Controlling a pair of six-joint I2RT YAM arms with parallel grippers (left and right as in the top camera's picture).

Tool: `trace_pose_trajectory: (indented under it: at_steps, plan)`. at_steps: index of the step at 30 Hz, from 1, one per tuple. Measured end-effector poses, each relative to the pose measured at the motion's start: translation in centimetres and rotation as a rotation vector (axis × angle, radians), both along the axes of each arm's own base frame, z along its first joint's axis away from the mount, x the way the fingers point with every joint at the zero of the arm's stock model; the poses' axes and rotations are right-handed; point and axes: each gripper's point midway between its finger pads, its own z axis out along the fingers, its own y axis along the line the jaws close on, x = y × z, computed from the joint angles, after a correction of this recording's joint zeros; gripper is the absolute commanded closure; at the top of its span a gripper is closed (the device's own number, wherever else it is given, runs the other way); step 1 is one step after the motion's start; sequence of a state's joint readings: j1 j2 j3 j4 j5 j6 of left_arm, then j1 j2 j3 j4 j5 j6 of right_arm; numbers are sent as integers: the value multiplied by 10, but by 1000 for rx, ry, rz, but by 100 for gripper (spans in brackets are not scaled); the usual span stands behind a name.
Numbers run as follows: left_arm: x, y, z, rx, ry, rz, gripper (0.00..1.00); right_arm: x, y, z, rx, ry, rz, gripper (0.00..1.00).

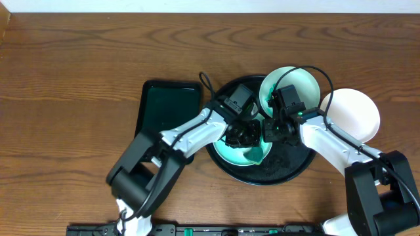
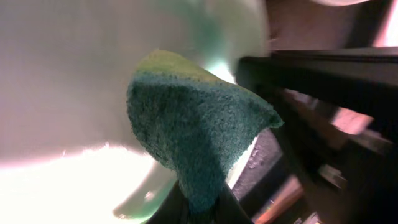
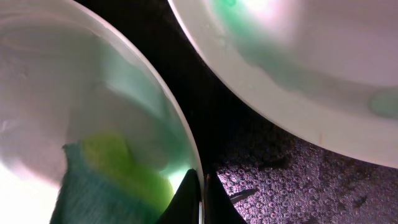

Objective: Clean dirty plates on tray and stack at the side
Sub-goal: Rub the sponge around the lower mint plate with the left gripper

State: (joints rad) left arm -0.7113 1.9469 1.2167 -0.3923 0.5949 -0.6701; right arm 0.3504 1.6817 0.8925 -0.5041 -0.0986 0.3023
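Three plates show: the near plate (image 1: 252,156) lies on the black tray (image 1: 289,167), the far plate (image 1: 305,85) sits at the tray's far right rim, and the white plate (image 1: 354,115) rests on the table (image 1: 65,98) just beside it. The left gripper (image 1: 239,134) is clamped on a green sponge (image 2: 199,130) pressed against the near plate. The right gripper (image 3: 200,196) pinches that plate's rim.

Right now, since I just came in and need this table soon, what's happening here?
The left gripper holds a green sponge against a mint plate on the black tray, while the right gripper pinches that plate's rim. A second mint plate sits at the tray's far-right edge, and a white plate rests on the table beside it.
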Motion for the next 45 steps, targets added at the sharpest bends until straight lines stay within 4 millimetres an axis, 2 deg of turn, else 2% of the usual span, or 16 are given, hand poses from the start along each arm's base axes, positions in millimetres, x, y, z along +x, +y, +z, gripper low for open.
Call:
trace_pose_trajectory:
  at_steps: [6,9,15,24,26,35,45]
  plan:
    - [18,21,46,63,-185,54,92,0,0,0,0,0,0,99]
    - [27,38,55,137,-261,99,92,0,0,0,1,0,0,99]
    - [39,64,32,309,-306,147,92,0,0,0,1,0,1,99]
    - [40,80,-16,446,-260,146,92,0,0,0,1,1,1,99]
    - [39,79,-21,449,-248,145,92,0,0,0,2,1,1,99]
    - [33,68,-21,365,-184,132,92,0,0,0,2,1,1,99]
    - [16,28,-13,169,-94,58,92,0,0,0,2,0,1,99]
